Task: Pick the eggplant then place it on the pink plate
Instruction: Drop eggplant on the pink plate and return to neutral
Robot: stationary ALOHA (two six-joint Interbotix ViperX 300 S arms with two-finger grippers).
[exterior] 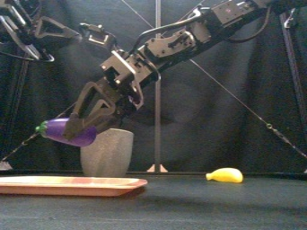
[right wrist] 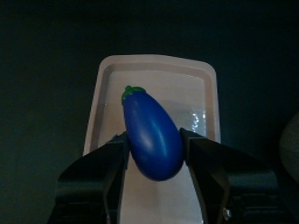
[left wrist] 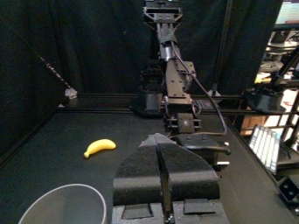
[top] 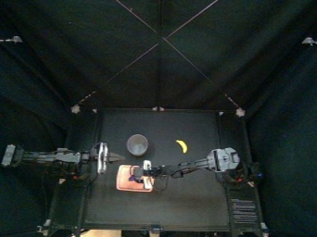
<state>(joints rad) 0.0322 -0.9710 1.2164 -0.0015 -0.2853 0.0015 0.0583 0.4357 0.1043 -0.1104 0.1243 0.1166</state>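
Note:
A purple eggplant (exterior: pixel 67 133) with a green stem hangs in the air, and my right gripper (exterior: pixel 86 119) is shut on it. In the right wrist view the eggplant (right wrist: pixel 153 136) sits between the two jaws, directly over the pink plate (right wrist: pixel 112 80). The plate (exterior: pixel 72 186) lies flat on the table at the front left, below the eggplant with a gap between them. From above, the right gripper (top: pixel 147 170) is over the plate (top: pixel 128 184). My left gripper (top: pixel 102 157) rests shut and empty at the left, raised off the table.
A tall grey speckled cup (exterior: pixel 107 153) stands just behind the plate, close to the eggplant. A yellow banana (exterior: pixel 224 175) lies to the right on the table. The left wrist view shows the cup (left wrist: pixel 65 206) and the banana (left wrist: pixel 101 148).

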